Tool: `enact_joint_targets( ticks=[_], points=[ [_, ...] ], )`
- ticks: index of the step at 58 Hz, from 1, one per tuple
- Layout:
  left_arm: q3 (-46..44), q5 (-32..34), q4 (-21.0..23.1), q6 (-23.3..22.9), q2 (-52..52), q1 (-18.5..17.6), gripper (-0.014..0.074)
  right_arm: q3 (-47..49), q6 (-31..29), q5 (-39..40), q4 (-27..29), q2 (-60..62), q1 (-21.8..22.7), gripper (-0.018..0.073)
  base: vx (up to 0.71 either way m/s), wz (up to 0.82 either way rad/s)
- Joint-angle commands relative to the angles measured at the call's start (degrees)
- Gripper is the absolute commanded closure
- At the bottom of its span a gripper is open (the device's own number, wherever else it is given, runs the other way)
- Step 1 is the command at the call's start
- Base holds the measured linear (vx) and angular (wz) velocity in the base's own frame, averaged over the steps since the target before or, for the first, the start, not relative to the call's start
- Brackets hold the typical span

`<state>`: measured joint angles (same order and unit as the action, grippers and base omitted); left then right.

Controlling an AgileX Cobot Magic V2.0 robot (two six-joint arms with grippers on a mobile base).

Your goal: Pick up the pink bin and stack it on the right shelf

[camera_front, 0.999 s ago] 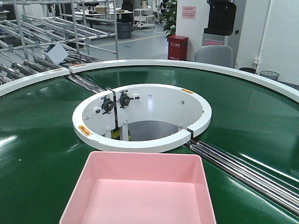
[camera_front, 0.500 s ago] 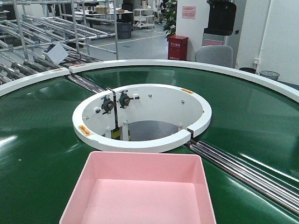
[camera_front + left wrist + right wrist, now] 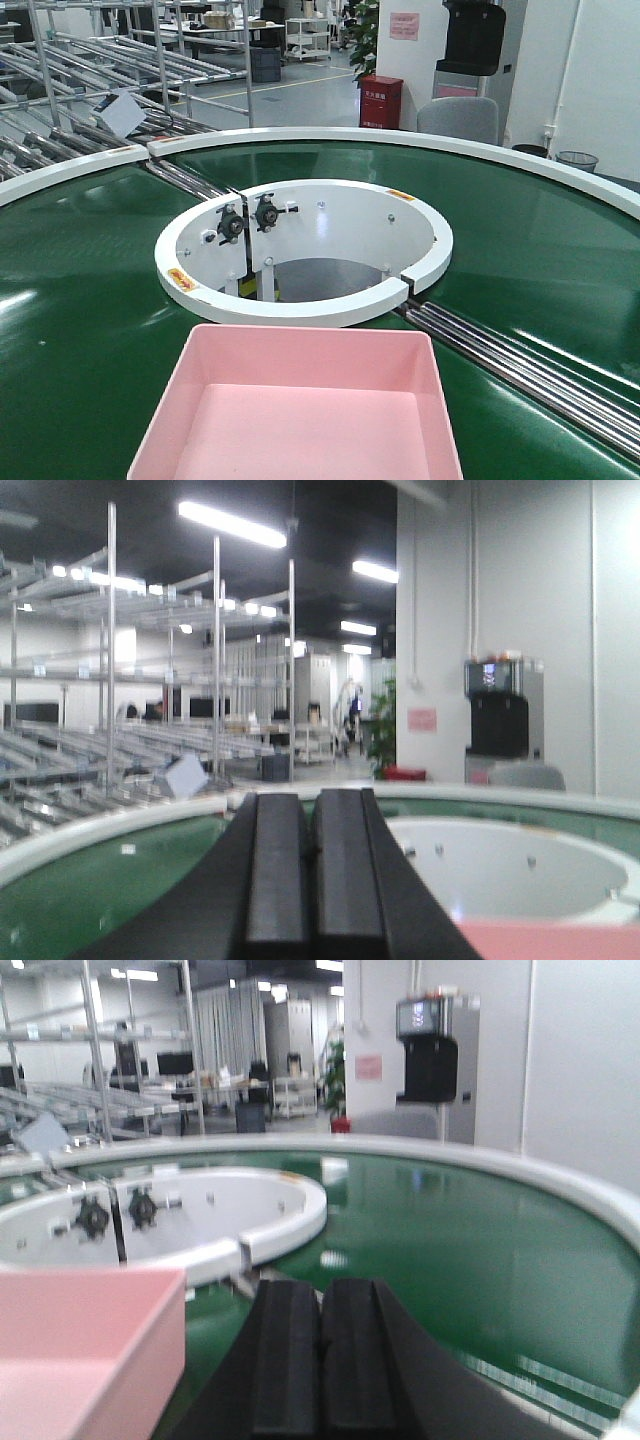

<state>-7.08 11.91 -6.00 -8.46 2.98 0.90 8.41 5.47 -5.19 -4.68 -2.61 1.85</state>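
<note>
The pink bin [image 3: 310, 352] is a shallow rectangular tub of smooth, pale pink plastic with sloped walls. It stands level, open side up and empty, on the green belt [image 3: 90, 330] at the near middle. Its far wall is just short of the white ring [image 3: 300, 308], and its near end is cut off from view.

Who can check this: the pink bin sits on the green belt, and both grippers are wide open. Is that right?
No. The pink bin sits on the green belt, but both grippers are shut. The wrist views show the left gripper and the right gripper with fingers pressed together.
</note>
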Motion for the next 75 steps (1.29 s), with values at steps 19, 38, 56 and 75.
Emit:
enact_joint_targets(
  ticks=[19,38,56,75],
  points=[
    [-18.72,-15.59,-2.7,4.94,19.17,-0.02,0.0595,12.6,-0.41,3.88,-3.04,-23.17,0.41,0.0563,0.0,0.0],
    [-17.06,-16.67,-2.7,4.94,29.31,-0.02,0.0304,12.6,-0.41,9.04,-2.9,-33.97,0.41,0.0389,0.0,0.0],
    [-17.06,-17.13,0.31,2.61,32.63,-0.02,0.0022,12.6,1.23,9.54,-0.3,-36.84,0.41,0.0106,0.0,0.0],
    [-33.38,-28.7,3.37,7.08,48.81,-3.24,0.0022,33.02,-7.23,-14.07,2.62,-53.25,-0.36,0.0108,0.0,0.0]
  ],
)
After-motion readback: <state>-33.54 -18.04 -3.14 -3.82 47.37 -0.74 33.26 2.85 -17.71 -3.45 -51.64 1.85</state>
